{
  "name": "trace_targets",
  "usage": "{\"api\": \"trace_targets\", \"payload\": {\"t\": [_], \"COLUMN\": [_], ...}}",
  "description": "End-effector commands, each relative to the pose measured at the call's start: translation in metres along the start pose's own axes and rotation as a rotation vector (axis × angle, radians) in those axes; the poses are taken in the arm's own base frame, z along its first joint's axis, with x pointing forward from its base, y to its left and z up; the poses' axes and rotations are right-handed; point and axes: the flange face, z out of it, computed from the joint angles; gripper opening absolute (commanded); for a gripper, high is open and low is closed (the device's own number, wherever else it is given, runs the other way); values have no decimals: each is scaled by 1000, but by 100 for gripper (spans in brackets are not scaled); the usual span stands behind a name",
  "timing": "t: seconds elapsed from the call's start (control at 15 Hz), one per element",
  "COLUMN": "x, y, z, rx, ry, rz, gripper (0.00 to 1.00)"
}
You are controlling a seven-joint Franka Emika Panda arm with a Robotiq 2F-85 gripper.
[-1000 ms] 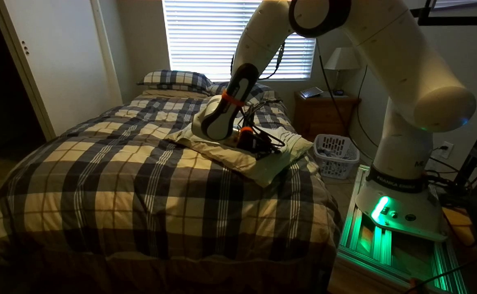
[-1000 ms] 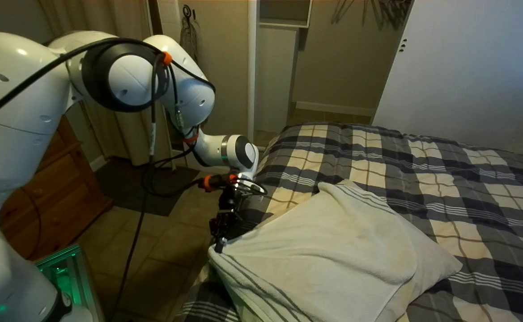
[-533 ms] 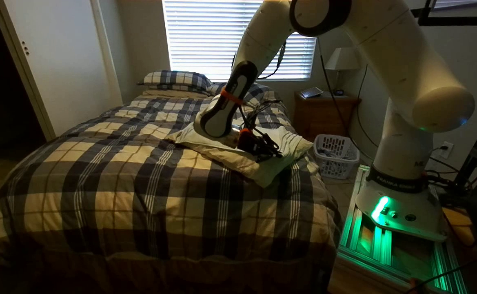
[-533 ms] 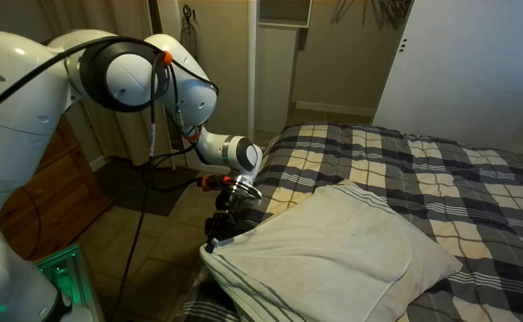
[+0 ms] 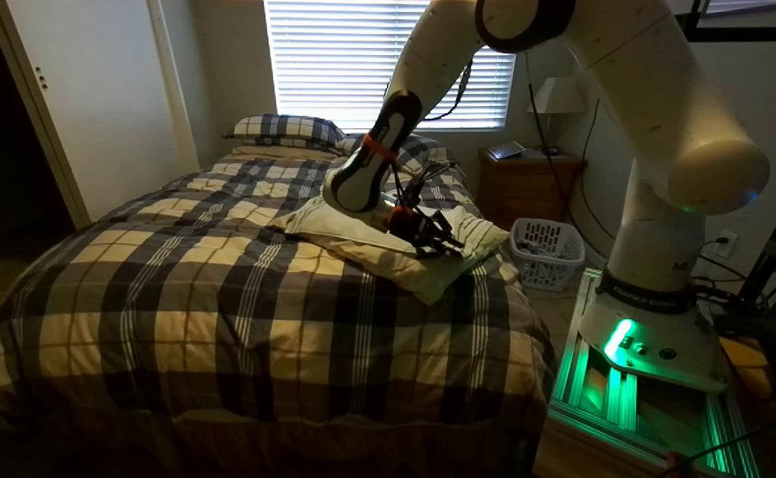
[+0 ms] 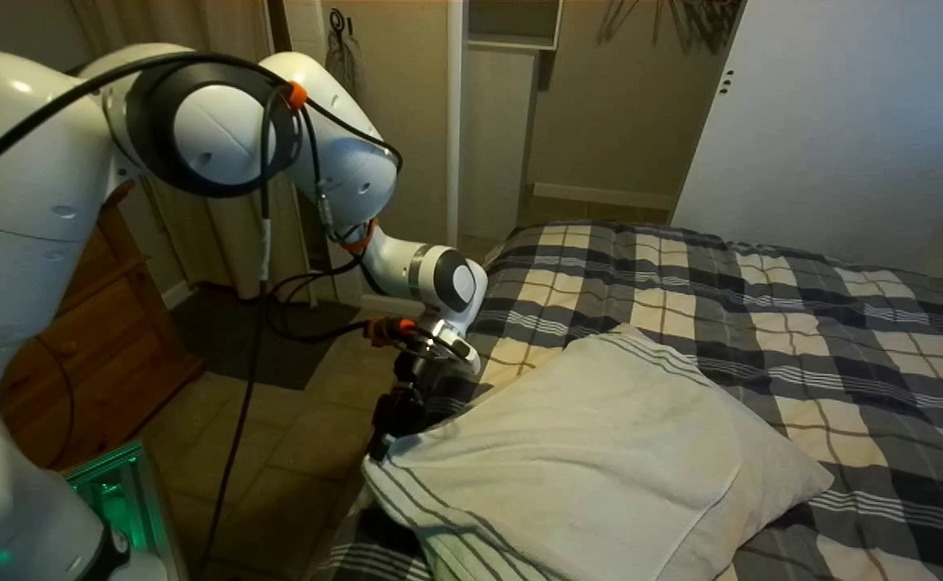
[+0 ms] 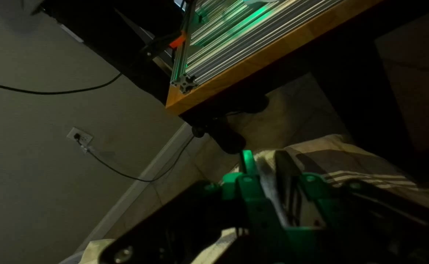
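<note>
The tool (image 7: 266,157) is spread only narrowly: in the wrist view its 2 slim, flat fingers (image 7: 249,163) are set apart, and pale fabric is seen in the gap. Whether that fabric is touched by them cannot be told. The tool is held low at a corner of a striped cloth (image 6: 584,476), soft, cream-white and lightly napped, with thin dark bands along its edges. The cloth is draped over a plump pillow (image 5: 374,257) with a beige cover, and shallow creases are fanned across its top. In both exterior views, cloth and pillow are laid on a plaid-covered bed (image 5: 195,318), puffy and wrinkled, at its side near the robot. Beside the bed, crumpled fabric is contained in a slotted white plastic basket (image 5: 547,262). Farther back, a lamp (image 5: 555,96) with a tapered shade is placed on a wooden nightstand (image 5: 527,192). The robot's base (image 5: 653,338) is carried by ridged metal rails (image 7: 232,51) on a wooden counter (image 7: 236,71).
</note>
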Motion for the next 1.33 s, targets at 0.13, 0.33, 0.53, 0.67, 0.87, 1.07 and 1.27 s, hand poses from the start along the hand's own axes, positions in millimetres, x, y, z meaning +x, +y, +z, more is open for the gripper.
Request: {"api": "trace_targets", "payload": {"t": [0.13,0.33,0.53,0.67,0.87,1.07,1.27], "x": [-28,-48,-63,-69,-54,-41,-37], "y": [36,62,89,110,143,147,150], "z": [-6,-16,-19,-12,9,4,15], "rx": [103,194,229,195,125,125,130], "ry": [57,172,304,419,569,569,584], "rz": [135,171,209,227,260,260,260], "gripper": [67,88,100,100,100,100,100]}}
